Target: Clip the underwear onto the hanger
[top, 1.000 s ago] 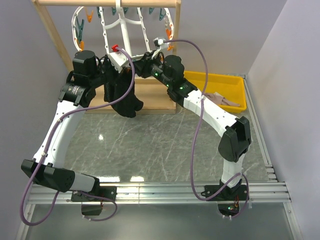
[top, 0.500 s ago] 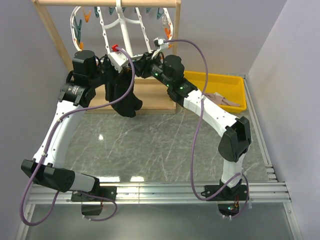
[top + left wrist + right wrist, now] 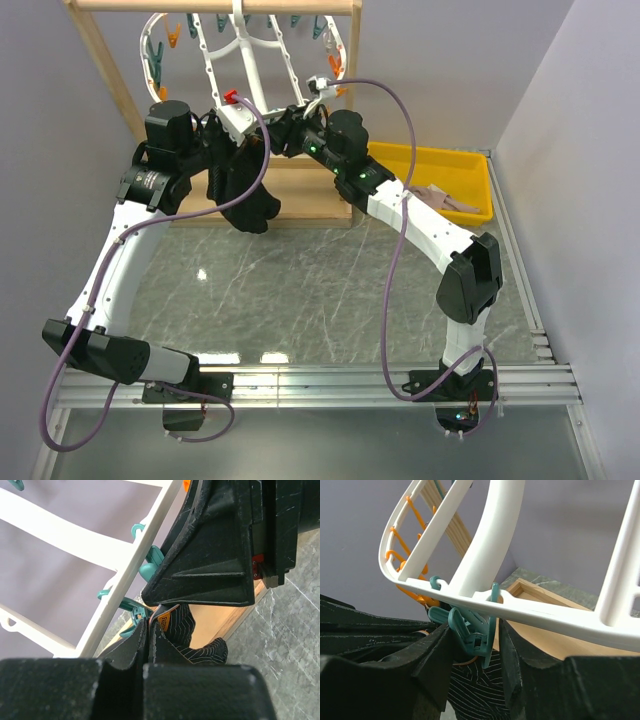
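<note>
The white hanger (image 3: 485, 555) hangs from the top bar of the wooden frame (image 3: 110, 70). Both arms reach up to just under the hanger's near rim.

The left gripper (image 3: 150, 635) is closed tight. It pinches the top band of the black underwear (image 3: 243, 195) right below the hanger. The small orange tag (image 3: 165, 622) on the band pokes out just past the fingertips. The rest of the underwear hangs down loose under the hanger, in front of the frame's low bar.

The right gripper (image 3: 472, 640) is partly closed, with one finger on each side of a teal peg (image 3: 465, 625). It is easing open to let go of the peg. This peg hangs by its hook from the hanger's rim. The stripy black cloth of the underwear is right under the peg, and I cannot tell if the peg bites it yet. Some orange pegs (image 3: 410, 587) hang further along the same rim.

Well off to the right of the hanger sits a yellow bin (image 3: 470, 165) with a pinkish cloth (image 3: 450, 203) inside
</note>
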`<action>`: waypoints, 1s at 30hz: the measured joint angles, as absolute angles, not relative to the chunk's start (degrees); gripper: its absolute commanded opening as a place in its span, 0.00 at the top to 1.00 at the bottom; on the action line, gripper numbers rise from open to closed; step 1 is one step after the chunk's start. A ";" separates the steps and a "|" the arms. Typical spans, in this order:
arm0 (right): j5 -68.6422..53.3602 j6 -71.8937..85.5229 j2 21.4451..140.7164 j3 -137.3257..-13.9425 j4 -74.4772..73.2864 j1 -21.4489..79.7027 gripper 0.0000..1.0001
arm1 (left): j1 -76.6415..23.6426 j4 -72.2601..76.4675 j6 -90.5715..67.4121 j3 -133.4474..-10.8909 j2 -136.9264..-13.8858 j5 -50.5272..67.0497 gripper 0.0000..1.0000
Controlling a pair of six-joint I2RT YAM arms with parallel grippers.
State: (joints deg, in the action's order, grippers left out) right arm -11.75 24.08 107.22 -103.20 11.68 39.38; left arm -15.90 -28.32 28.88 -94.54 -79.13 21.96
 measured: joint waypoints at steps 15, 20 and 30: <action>-12.95 25.96 107.22 -103.20 11.94 38.65 0.48 | -15.88 -28.29 28.91 -94.91 -79.35 21.98 1.00; -13.19 26.92 107.22 -103.20 11.97 38.41 0.45 | -15.88 -28.27 28.91 -94.98 -79.37 21.98 1.00; -13.21 28.49 107.22 -103.18 12.01 38.11 0.35 | -15.79 -28.29 28.91 -95.39 -79.59 21.98 1.00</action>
State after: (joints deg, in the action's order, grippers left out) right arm -13.21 28.49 107.22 -103.18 12.01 38.11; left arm -15.79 -28.29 28.91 -95.39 -79.59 21.98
